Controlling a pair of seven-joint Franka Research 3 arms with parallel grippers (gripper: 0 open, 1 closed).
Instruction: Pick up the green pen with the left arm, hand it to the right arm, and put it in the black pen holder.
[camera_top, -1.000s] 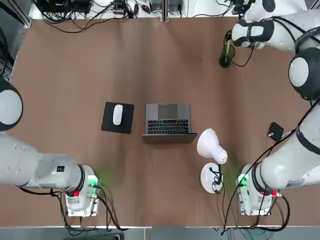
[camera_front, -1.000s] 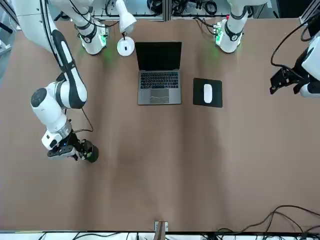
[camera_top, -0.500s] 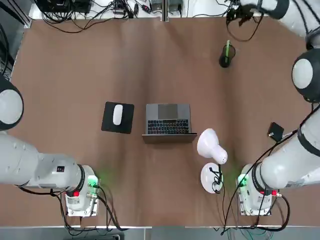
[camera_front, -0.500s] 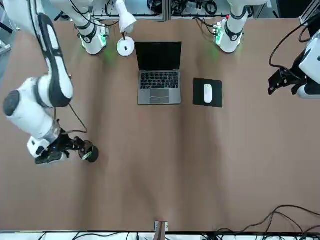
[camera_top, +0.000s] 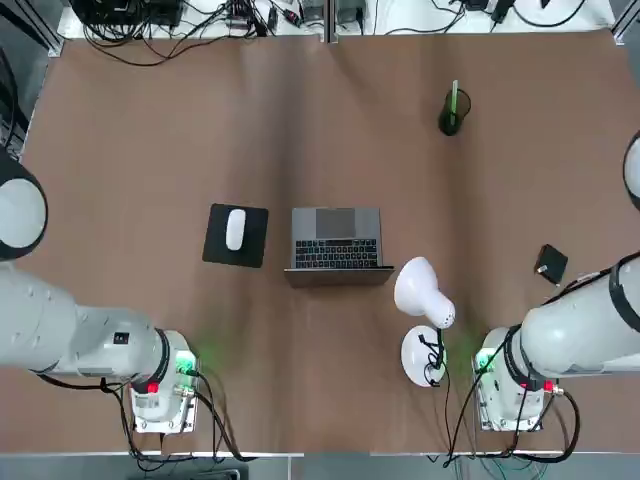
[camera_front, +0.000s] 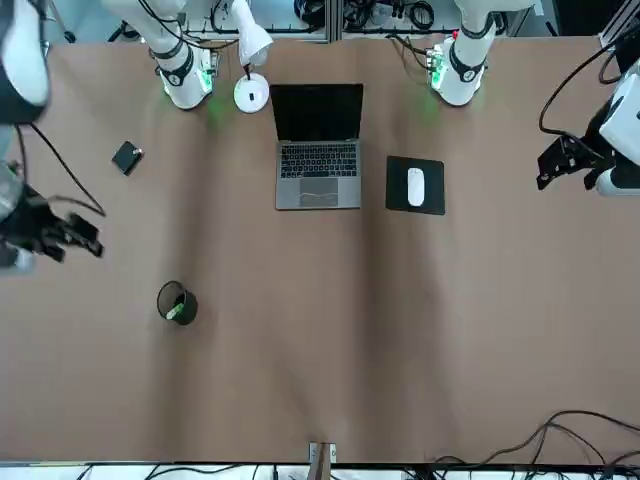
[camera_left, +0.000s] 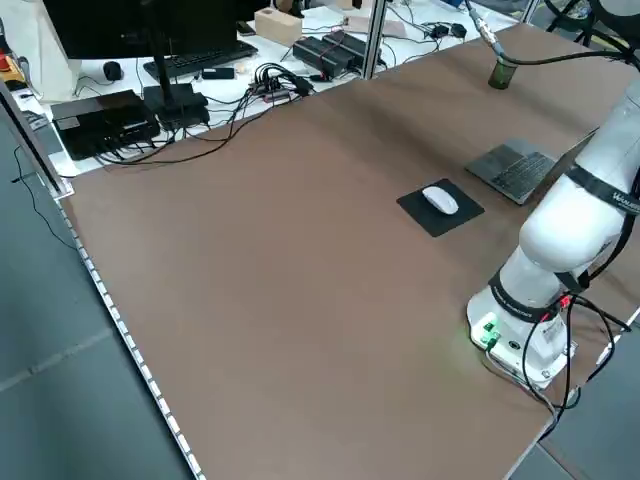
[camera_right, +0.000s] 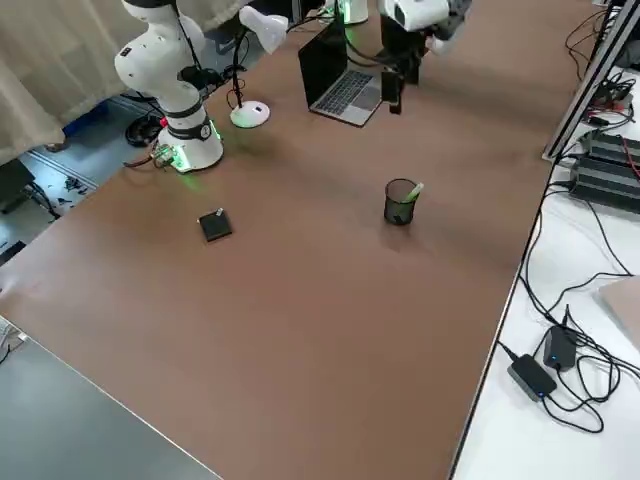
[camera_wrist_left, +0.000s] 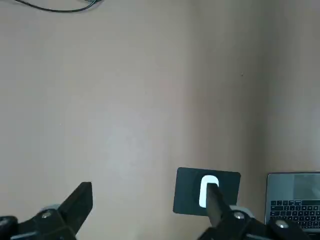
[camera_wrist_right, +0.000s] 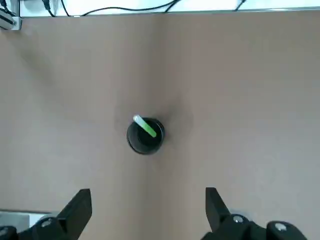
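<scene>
The green pen (camera_top: 455, 100) stands tilted inside the black pen holder (camera_top: 450, 122) at the far right of the table, its tip sticking out over the rim. The right wrist view looks down on the pen (camera_wrist_right: 144, 126) in the holder (camera_wrist_right: 145, 136), with nothing touching either. My right gripper (camera_front: 85, 243) is open and empty, raised and off to the right of the holder (camera_front: 177, 303). My left gripper (camera_front: 548, 175) hovers open and empty over the table's left side, left of the mouse pad (camera_wrist_left: 207, 192).
A laptop (camera_top: 337, 243) sits mid-table with a mouse (camera_top: 235, 229) on its pad to the left. A white desk lamp (camera_top: 424, 298) stands near the right arm's base. A small flat black square (camera_top: 550, 264) lies at the right edge. Cables run along the far edge.
The right gripper opened over the holder, left the pen in it and drew back up toward the table's right side. The left arm has not moved.
</scene>
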